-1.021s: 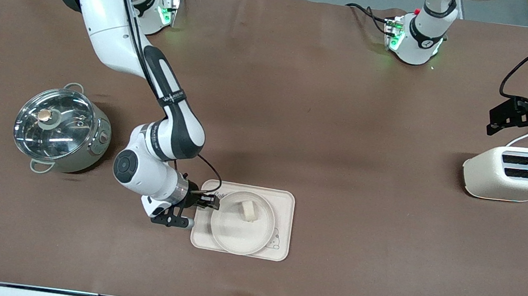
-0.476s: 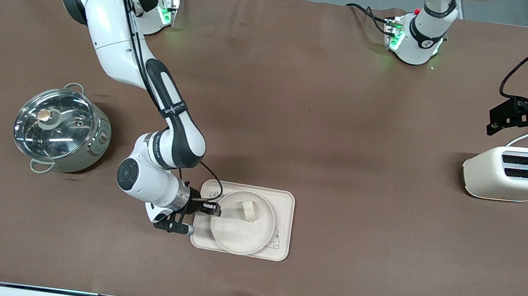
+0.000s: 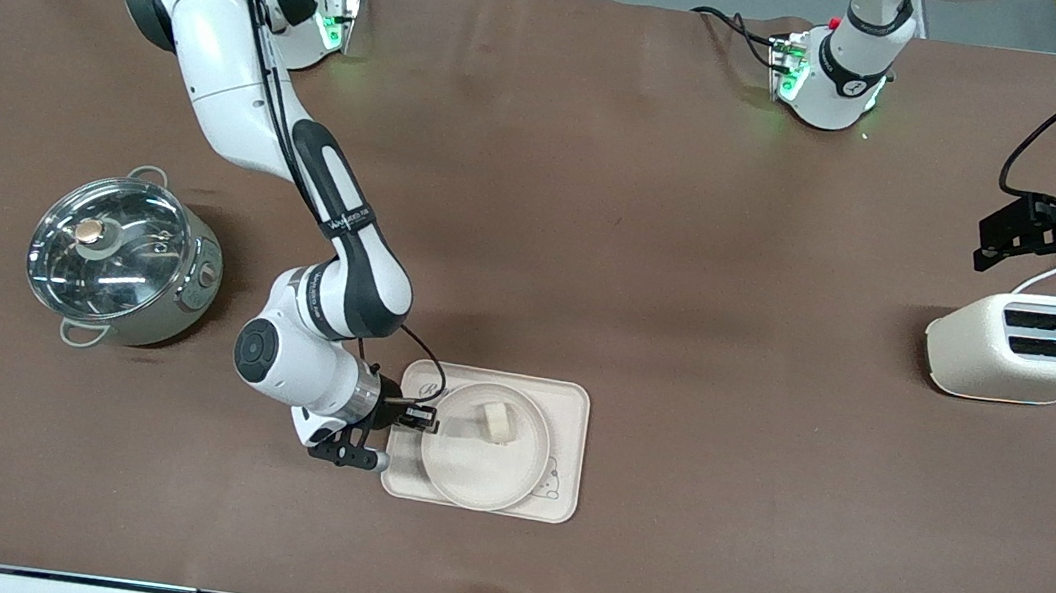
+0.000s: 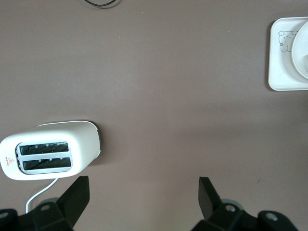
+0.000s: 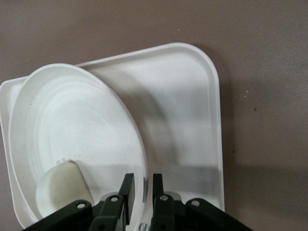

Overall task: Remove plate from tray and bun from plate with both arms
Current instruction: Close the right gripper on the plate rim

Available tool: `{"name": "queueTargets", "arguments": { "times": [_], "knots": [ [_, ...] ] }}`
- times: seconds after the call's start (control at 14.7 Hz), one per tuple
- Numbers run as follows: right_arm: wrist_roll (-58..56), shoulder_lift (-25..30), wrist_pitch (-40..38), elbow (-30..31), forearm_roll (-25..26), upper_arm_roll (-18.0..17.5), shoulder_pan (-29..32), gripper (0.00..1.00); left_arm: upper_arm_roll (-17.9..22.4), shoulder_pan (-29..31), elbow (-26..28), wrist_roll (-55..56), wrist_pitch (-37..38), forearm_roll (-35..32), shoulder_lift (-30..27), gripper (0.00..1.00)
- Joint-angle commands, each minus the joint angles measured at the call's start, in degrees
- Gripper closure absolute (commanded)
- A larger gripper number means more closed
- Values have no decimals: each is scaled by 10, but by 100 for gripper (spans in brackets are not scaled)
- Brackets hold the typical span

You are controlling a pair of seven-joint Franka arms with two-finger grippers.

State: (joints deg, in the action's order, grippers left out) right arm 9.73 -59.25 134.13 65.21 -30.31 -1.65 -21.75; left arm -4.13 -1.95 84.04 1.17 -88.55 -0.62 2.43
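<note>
Right wrist view shows the right hand (image 5: pixel 140 185) with fingers pinched close on the plate (image 5: pixel 72 144) rim; the plate sits on the tray (image 5: pixel 192 120), the bun (image 5: pixel 60 190) in it. Lifting level should keep the bun from rolling. Left hand (image 4: pixel 144 192) waits, spread apart, over the tabletop (image 4: pixel 168 72) beside the toaster (image 4: pixel 48 149).
</note>
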Motion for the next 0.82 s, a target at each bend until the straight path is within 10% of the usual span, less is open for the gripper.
{"name": "queueTargets", "arguments": {
  "times": [0.0,0.75],
  "knots": [
    [3,-10,0,-14,-9,-10,6,82,0,-3,-6,1,0,2,1,0],
    [2,18,-28,-13,-9,-10,17,100,0,-3,-6,0,0,1,1,0]
  ]
}}
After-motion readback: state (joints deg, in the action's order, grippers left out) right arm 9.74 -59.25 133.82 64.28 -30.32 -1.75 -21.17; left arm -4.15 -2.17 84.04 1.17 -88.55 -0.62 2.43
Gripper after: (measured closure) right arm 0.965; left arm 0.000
